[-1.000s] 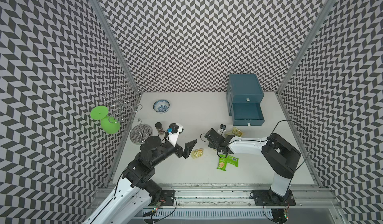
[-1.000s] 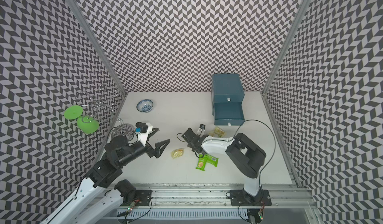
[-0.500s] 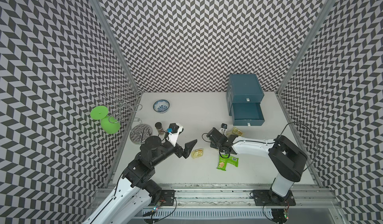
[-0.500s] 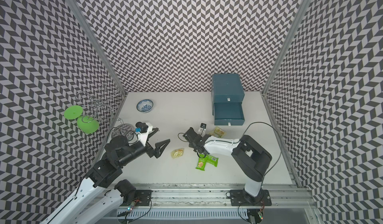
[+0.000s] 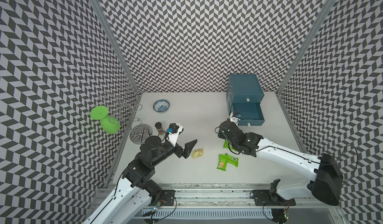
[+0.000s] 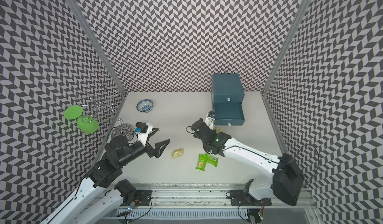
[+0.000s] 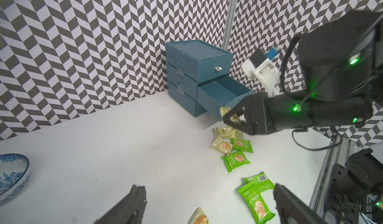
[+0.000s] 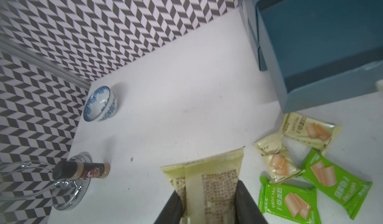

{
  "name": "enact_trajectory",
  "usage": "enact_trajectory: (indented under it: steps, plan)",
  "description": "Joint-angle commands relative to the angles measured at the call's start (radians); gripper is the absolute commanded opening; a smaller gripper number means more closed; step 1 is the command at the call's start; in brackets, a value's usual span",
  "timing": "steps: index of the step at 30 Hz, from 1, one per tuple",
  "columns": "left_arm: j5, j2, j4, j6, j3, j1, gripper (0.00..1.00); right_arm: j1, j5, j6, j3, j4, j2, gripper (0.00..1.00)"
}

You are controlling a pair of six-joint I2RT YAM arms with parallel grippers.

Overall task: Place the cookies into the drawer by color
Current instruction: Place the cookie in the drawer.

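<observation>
My right end effector (image 8: pixel 208 188) was closed partway on a pale yellow packet (image 8: pixel 211 171), with one finger on each long side, and the packet stuck out in front of the fingers. In the left wrist view this end effector hung above the desk (image 7: pixel 124 140), just beside the front corner of the open drawer (image 7: pixel 223 92).

Under it lay a small heap. There I saw a crumpled pale yellow packet (image 8: pixel 275 160), a flat pale yellow packet (image 8: pixel 308 129) near the drawer's front wall, and two green packets (image 8: pixel 288 202) touching each other.

In both top views the right arm's wrist covered the fingers and most of this heap, so I could read the grip only from the wrist cameras. A pair of overlapped green packets (image 5: pixel 222 162) lay in the open, nearer the front edge of the desk.

My left end effector (image 6: pixel 164 134) was fully open and held nothing. A lone pale yellow packet (image 5: pixel 197 153) lay just beside its nearer finger.

Behind the left wrist stood a spice jar (image 5: pixel 159 127), next to a wire stand (image 5: pixel 141 132). Farther back was a blue-and-white bowl (image 5: pixel 161 105). All three were well apart from the drawer.

Only the left wrist view showed that the drawer unit (image 7: pixel 196 55) had three drawers and that the middle one was pulled out.
</observation>
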Motion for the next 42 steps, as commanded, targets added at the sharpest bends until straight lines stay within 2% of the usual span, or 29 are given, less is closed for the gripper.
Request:
enact_trajectory:
  steps: [1,6,10,16,24,33,42]
  plan:
    - [0.002,-0.006,0.016,0.003,-0.005,0.007,1.0,-0.071,0.065,-0.102,0.053,0.041,-0.06,0.38]
    - [0.0,-0.009,0.016,0.002,-0.006,0.007,0.99,-0.257,-0.035,-0.192,0.096,0.105,-0.067,0.38]
    - [0.0,-0.008,0.017,0.003,-0.006,0.007,1.0,-0.386,-0.101,-0.241,0.15,0.136,0.002,0.38]
    - [-0.001,-0.008,0.017,0.003,-0.006,0.008,0.99,-0.492,-0.149,-0.276,0.229,0.167,0.157,0.38]
    - [0.001,-0.009,0.018,0.003,-0.006,0.009,0.99,-0.551,-0.189,-0.275,0.283,0.185,0.338,0.38]
    - [0.005,-0.008,0.02,0.004,-0.006,0.009,1.0,-0.568,-0.177,-0.281,0.278,0.209,0.438,0.38]
    - [0.003,-0.008,0.019,0.003,-0.007,0.009,1.0,-0.574,-0.208,-0.275,0.283,0.194,0.478,0.48]
